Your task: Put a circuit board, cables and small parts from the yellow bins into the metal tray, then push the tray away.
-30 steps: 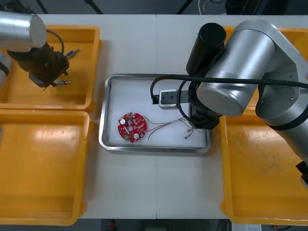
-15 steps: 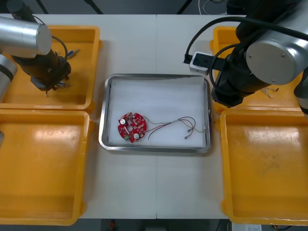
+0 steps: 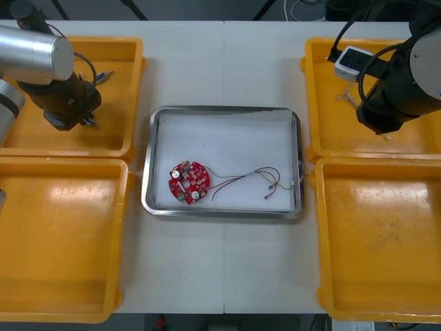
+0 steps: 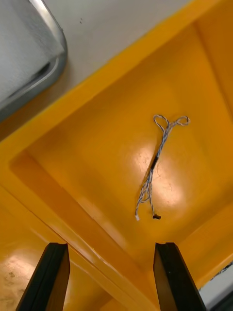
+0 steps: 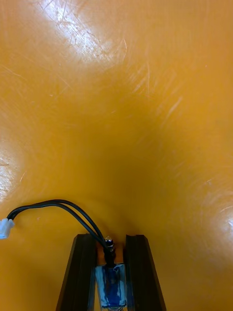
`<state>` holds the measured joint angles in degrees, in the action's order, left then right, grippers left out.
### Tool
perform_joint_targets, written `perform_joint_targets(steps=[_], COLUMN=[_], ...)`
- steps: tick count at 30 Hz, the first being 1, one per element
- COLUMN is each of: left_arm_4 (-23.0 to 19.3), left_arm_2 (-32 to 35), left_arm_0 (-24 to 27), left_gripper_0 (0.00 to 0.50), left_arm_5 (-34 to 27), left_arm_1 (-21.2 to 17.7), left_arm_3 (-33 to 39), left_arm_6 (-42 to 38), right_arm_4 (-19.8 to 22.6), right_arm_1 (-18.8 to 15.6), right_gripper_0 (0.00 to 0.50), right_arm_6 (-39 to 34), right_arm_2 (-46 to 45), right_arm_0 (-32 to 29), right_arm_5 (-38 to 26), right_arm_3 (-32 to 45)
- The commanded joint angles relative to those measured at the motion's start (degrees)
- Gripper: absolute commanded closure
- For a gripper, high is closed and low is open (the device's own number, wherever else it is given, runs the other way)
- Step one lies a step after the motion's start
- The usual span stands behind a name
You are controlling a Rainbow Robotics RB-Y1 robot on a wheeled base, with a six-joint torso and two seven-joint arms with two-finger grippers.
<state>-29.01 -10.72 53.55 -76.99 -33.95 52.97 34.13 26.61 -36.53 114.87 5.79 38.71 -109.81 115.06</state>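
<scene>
Left gripper point(image 5: 110, 241) pinching black cable point(image 5: 58, 206), apparently near bin point(image 5: 145, 97) floor; right gripper point(image 4: 110, 249) spread, pointing down.

I log bright, even overhead light. White glare patches on floors of the yellow bins point(image 4: 167, 187). Soft, faint shadows beside the metal tray point(image 3: 147, 200).
</scene>
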Motion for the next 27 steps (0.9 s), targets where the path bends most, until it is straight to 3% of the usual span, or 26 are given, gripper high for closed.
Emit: perform_joint_targets(steps=[1, 8, 11, 23, 27], left_arm_4=[0.8, 1.0, 1.0, -2.4, -5.8], left_arm_2=[-1.3, 2.3, 3.7, 6.7, 6.6], left_arm_0=[-1.0, -0.8, -0.5, -0.4, -0.4], left_gripper_0=[0.5, 0.5, 0.5, 0.5, 0.5], left_arm_5=[0.4, 0.0, -2.8, -21.4, -27.7], left_arm_1=[-0.6, -1.1, -1.9, -5.1, -4.8], left_arm_3=[0.6, 1.3, 3.5, 19.4, 25.8], left_arm_6=[0.7, 1.9, 2.9, 11.0, 13.2], right_arm_4=[-1.2, -2.4, -2.5, -2.5, -2.7], right_arm_1=[-2.1, -2.1, -2.1, -1.1, -0.6], right_gripper_0=[0.0, 0.0, 0.0, 0.0, 0.0], right_arm_6=[-1.4, -1.3, -1.5, -1.1, -1.1], right_arm_2=[-3.3, -6.1, -7.6, -10.7, -10.7], right_arm_0=[-0.1, 1.1, 2.5, 8.7, 11.0], right_arm_5=[-0.2, -0.2, -0.2, 4.0, 7.1], right_arm_3=[-3.7, -11.2, -15.0, -28.4, -33.8])
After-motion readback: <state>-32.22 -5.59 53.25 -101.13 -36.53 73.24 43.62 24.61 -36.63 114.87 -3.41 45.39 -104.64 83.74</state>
